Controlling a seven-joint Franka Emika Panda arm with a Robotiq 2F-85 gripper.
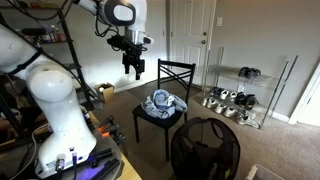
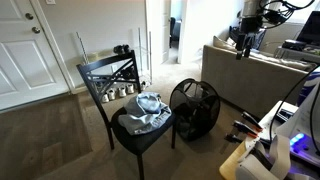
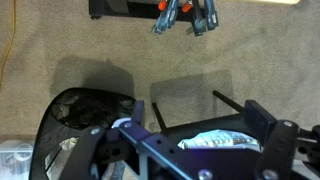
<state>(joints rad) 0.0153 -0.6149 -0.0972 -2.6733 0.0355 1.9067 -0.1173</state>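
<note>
Wrist view looks straight down past the pincer's dark frame onto a crumpled cloth (image 3: 222,140), blue-grey and white, heaped on the seat of a black chair (image 3: 232,104). A black mesh hamper (image 3: 82,108) stands just beside the chair on the carpet. In an exterior view the pincer (image 1: 134,68) hangs well above the chair, jaws apart and holding nothing, off to the side of the cloth (image 1: 163,102) rather than over it.

The main hazard, as I judge it, is the chair's backrest (image 2: 108,78): its rails rise above the seat, and a slanted approach from where the arm now stands could knock a finger or the wrist against them. A straight drop onto the cloth has its own risk, since the heap is soft and uneven; the jaws might pinch only a loose fold that slips free, or go too deep and press onto the seat.

The hamper (image 2: 195,108) looks light and sits close to the chair, so a sideways sweep at low height could tip or shove it. The shoe rack (image 1: 236,98) stands well apart and seems out of harm's way.
</note>
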